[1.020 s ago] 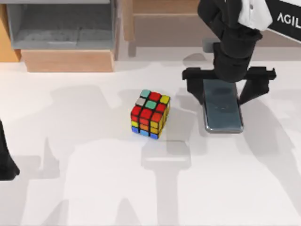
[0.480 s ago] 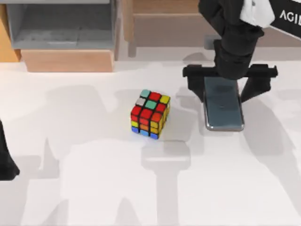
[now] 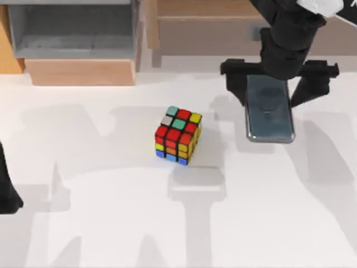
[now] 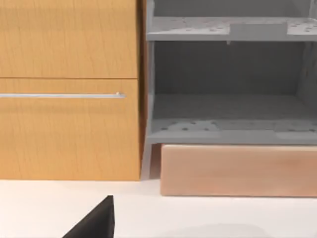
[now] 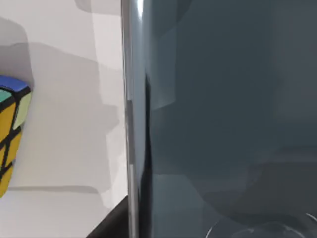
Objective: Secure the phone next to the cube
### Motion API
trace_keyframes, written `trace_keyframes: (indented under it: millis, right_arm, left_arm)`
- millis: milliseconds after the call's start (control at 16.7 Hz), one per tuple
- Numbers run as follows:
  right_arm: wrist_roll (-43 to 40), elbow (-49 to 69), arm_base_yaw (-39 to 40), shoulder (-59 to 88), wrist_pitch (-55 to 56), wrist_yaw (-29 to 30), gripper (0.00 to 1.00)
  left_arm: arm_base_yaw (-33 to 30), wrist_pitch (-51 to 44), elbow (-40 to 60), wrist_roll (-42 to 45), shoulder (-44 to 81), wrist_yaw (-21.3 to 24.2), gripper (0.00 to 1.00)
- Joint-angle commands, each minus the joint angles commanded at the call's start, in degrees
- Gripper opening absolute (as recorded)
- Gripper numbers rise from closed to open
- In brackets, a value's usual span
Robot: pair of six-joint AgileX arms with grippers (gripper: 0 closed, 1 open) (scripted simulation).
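White surface (image 3: 100,212) carrying all. Right gripper (image 3: 269,89) near the back right edge, pinching the phone (image 3: 270,114) by its long sides (glossy face up). Cube (image 3: 178,135) mid-surface, well apart; left gripper (image 3: 6,192) parked at the left edge, fingers impossible to judge.

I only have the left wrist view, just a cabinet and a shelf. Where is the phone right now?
Observer: In the top view the phone is on the right side of the table, between the fingers of the right gripper, which flank its long edges.
Operator: And the cube?
Observer: The cube sits near the table's middle, left of the phone and apart from it.
Operator: Where is the left arm?
Observer: The left gripper is parked at the table's left edge, far from both.
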Motion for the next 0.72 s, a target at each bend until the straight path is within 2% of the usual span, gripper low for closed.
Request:
trace_keyframes:
  millis: [720]
  right_arm:
    - [0.65, 0.97, 0.41, -5.29, 1.66, 0.43, 0.00]
  left_arm:
    - [0.00, 0.00, 0.00, 0.00, 0.00, 0.00, 1.00]
